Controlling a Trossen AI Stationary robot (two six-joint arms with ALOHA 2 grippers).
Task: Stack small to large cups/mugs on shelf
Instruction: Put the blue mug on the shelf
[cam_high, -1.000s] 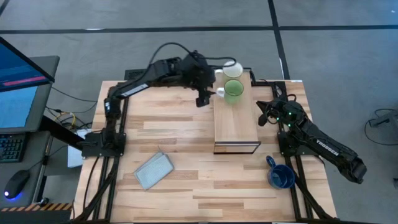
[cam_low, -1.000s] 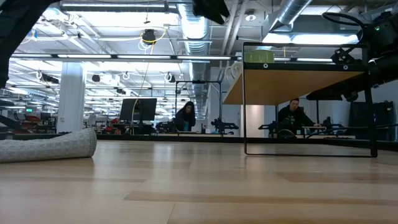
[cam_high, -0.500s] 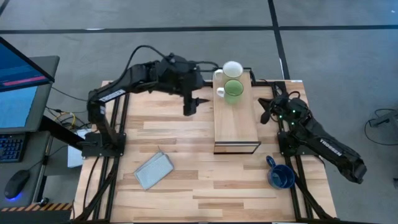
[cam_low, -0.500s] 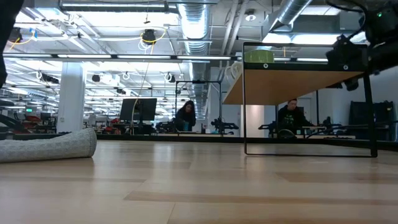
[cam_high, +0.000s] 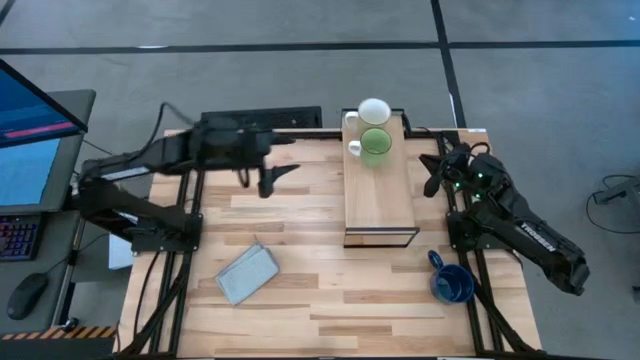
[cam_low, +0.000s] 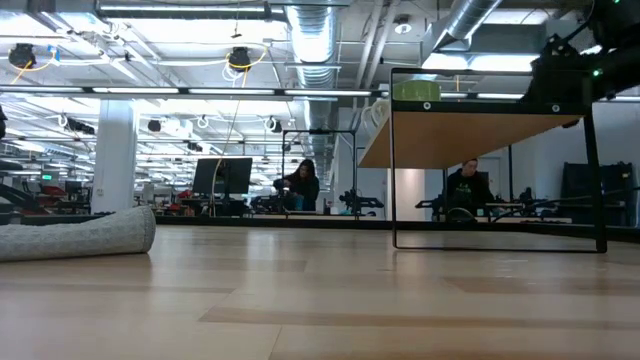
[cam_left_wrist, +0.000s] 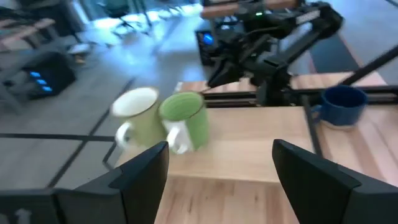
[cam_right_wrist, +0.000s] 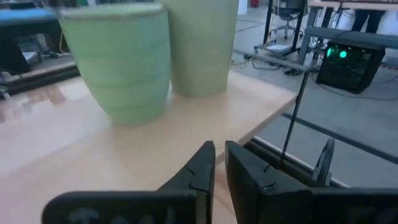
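Observation:
The white mug (cam_high: 374, 110) and the light green mug (cam_high: 376, 146) stand on their bases side by side at the far end of the wooden shelf (cam_high: 380, 200). Both show in the left wrist view (cam_left_wrist: 133, 112) (cam_left_wrist: 187, 118) and the right wrist view (cam_right_wrist: 202, 43) (cam_right_wrist: 118, 65). The dark blue mug (cam_high: 452, 285) stands upright on the table near the shelf's near right corner. My left gripper (cam_high: 275, 178) is open and empty over the table, left of the shelf. My right gripper (cam_high: 430, 173) is shut and empty, just right of the shelf.
A folded grey-blue cloth (cam_high: 247, 272) lies on the table's near left part, also seen in the low view (cam_low: 80, 234). The shelf's near half (cam_high: 380, 215) carries nothing. People sit at desks in the room behind the table (cam_low: 300, 185).
My left gripper has drawn away from the green mug on the shelf toward the table's left edge and a little nearer, and the arm has folded back. Both mugs have stayed in place on the shelf. My right gripper has risen slightly.

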